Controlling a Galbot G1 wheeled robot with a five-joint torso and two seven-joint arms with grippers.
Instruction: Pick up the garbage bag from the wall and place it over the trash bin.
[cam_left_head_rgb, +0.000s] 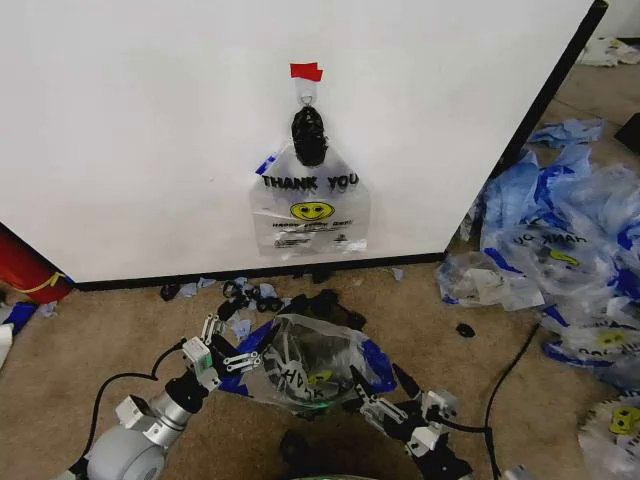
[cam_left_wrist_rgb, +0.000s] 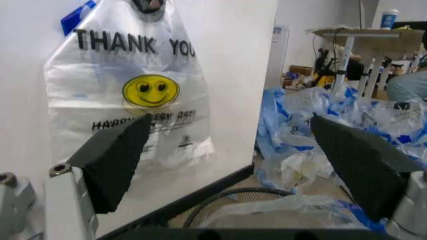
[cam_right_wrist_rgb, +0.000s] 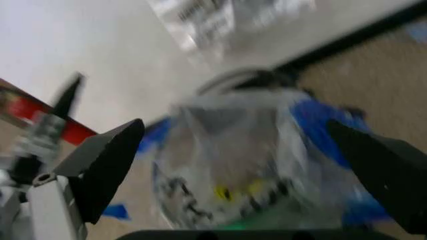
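While one garbage bag (cam_left_head_rgb: 311, 205) hangs flat on the wall (cam_left_head_rgb: 150, 120) from a small hook (cam_left_head_rgb: 307, 98) under red tape (cam_left_head_rgb: 306, 71), at about 12 o'clock from the robot, a second see-through bag (cam_left_head_rgb: 310, 362) with blue handles is draped over the trash bin (cam_left_head_rgb: 300, 375) on the carpet just in front of the wall's black base strip (cam_left_head_rgb: 250, 272). Small blue scraps (cam_left_head_rgb: 250, 292) and black lumps (cam_left_head_rgb: 320, 300) lie between the bin and the strip. Toward 2 and 3 o'clock a wide heap of loose plastic bags (cam_left_head_rgb: 570, 230) crowds the floor past the wall's edge, with a black cable (cam_left_head_rgb: 505, 375) running through the bare carpet beside it; the carpet at 9 o'clock is mostly bare apart from a red object (cam_left_head_rgb: 25, 268) at the wall's foot. At the bin's 9 o'clock rim, the left gripper (cam_left_head_rgb: 235, 345) reaches in from low on the left, its fingers spread apart and gripping nothing; from its wrist camera the hanging bag's smiley shows between the pads (cam_left_wrist_rgb: 117, 160). From the bin's 5 o'clock side the right gripper (cam_left_head_rgb: 378, 392) points toward the draped bag, jaws likewise released, with the bag and bin between its pads (cam_right_wrist_rgb: 107, 165).
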